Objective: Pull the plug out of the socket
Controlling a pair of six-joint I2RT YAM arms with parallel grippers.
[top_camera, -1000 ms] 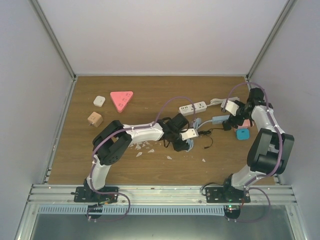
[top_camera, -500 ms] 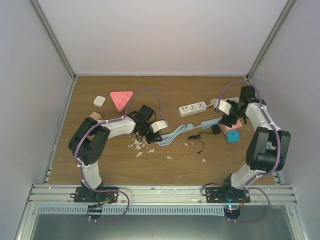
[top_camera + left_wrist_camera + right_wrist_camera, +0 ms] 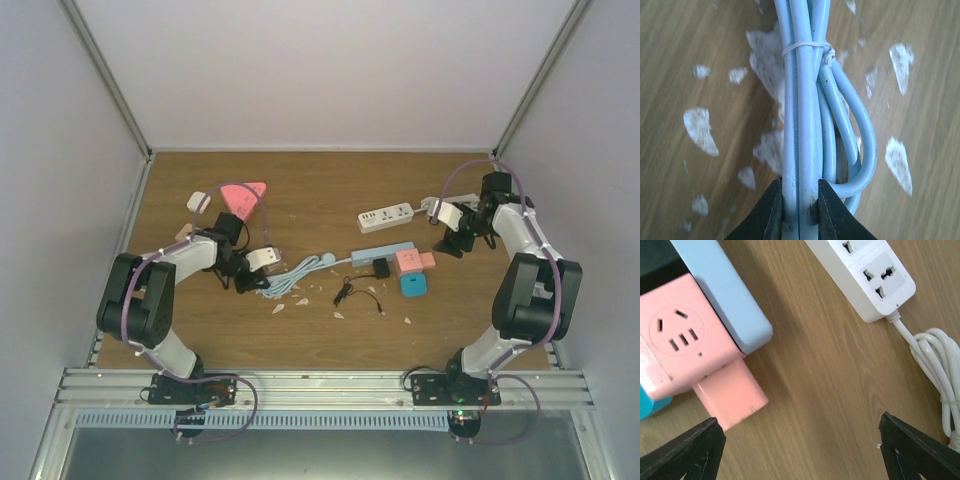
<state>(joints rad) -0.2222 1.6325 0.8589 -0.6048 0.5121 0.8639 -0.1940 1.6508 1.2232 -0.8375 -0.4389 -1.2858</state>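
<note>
My left gripper (image 3: pixel 250 281) is shut on the tied bundle of light-blue cable (image 3: pixel 800 125), the jaws pinching two strands; it lies at the left of the table. The cable (image 3: pixel 300 272) runs right to the light-blue socket strip (image 3: pixel 385 253). On the strip sit a black plug (image 3: pixel 381 268), a pink cube adapter (image 3: pixel 413 262) and a blue cube (image 3: pixel 413 285). My right gripper (image 3: pixel 452 243) hangs open over bare wood just right of the pink cube (image 3: pixel 685 335), touching nothing. In the right wrist view the strip's end (image 3: pixel 725 290) lies at the upper left.
A white power strip (image 3: pixel 387 216) with its coiled white cord (image 3: pixel 940 365) lies behind the blue one. A pink triangle (image 3: pixel 243 195) and a white cube (image 3: pixel 198 202) are at the back left. A thin black lead (image 3: pixel 355 293) and white chips (image 3: pixel 700 130) litter the middle.
The left gripper shut on the blue cable and dragged it left; the blue strip with its plugs slid left, away from the right gripper, which stayed open at the right.
</note>
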